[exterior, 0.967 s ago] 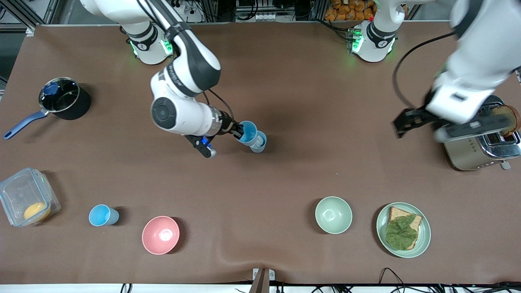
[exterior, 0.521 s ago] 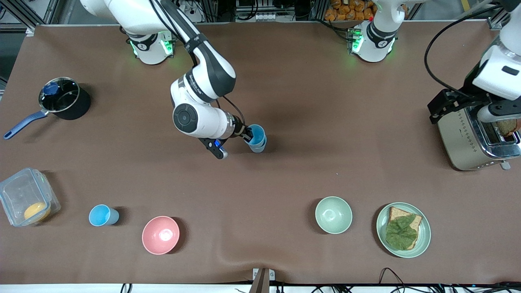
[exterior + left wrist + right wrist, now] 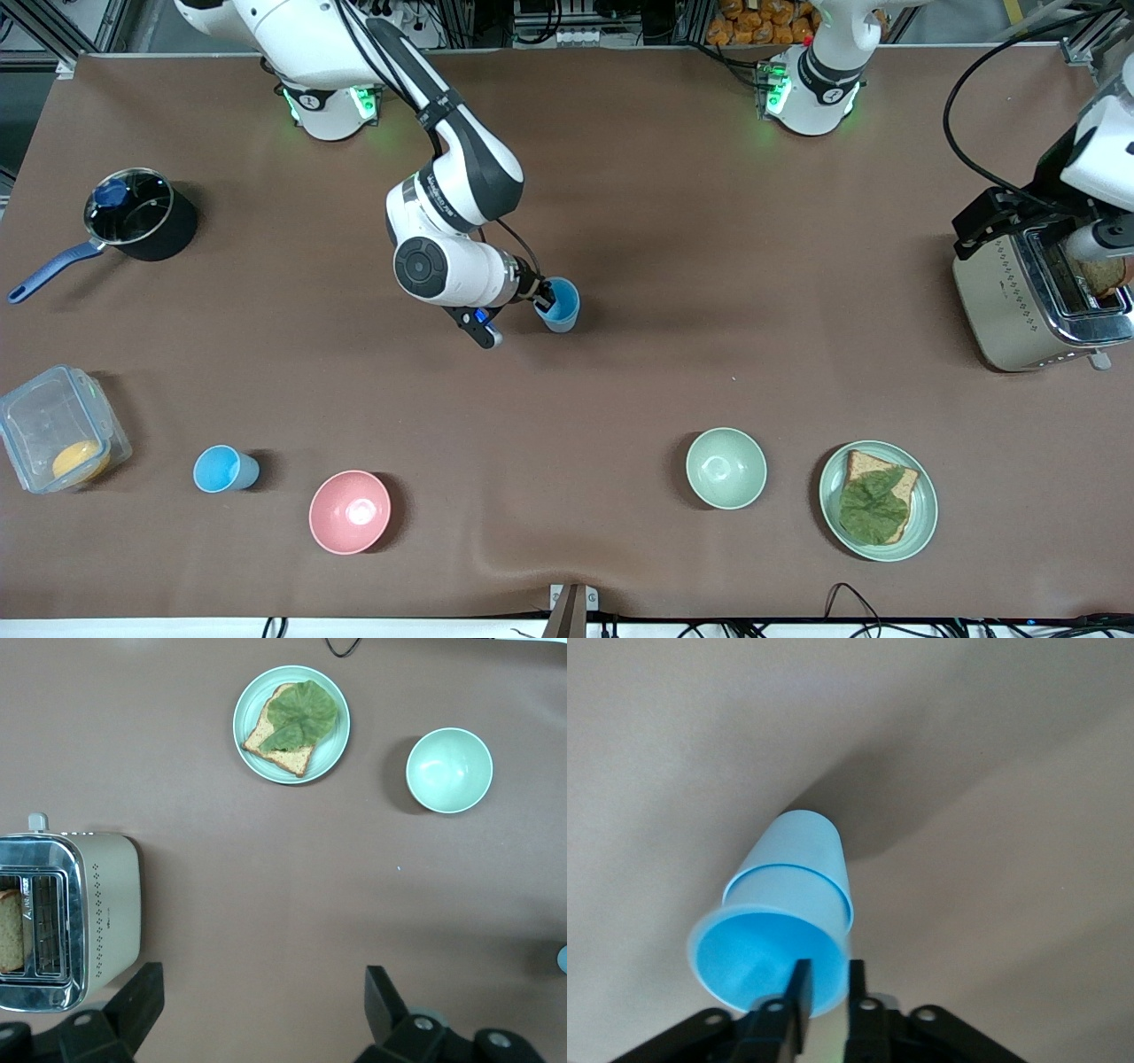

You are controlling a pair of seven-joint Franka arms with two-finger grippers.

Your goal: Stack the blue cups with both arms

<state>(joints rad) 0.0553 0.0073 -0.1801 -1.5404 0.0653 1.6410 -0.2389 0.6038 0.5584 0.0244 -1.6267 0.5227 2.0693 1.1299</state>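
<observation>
Two blue cups [image 3: 560, 304] stand nested near the middle of the table. In the right wrist view the upper blue cup [image 3: 766, 966] sits inside the lower blue cup [image 3: 799, 850]. My right gripper [image 3: 540, 299] is opening at the upper cup's rim [image 3: 828, 979], one finger inside and one outside. A third blue cup [image 3: 221, 469] stands alone, nearer to the front camera, toward the right arm's end. My left gripper [image 3: 979, 221] is open and empty [image 3: 261, 992], in the air beside the toaster [image 3: 1036, 297].
A pink bowl [image 3: 350, 511] stands beside the lone cup. A clear container [image 3: 58, 439] and a dark pot [image 3: 137, 217] are at the right arm's end. A green bowl [image 3: 726, 467] and a plate [image 3: 826, 501] with bread and lettuce lie toward the left arm's end.
My right gripper has lowered its cup down into the other cup. My left arm has swung away to the toaster at its end of the table.
</observation>
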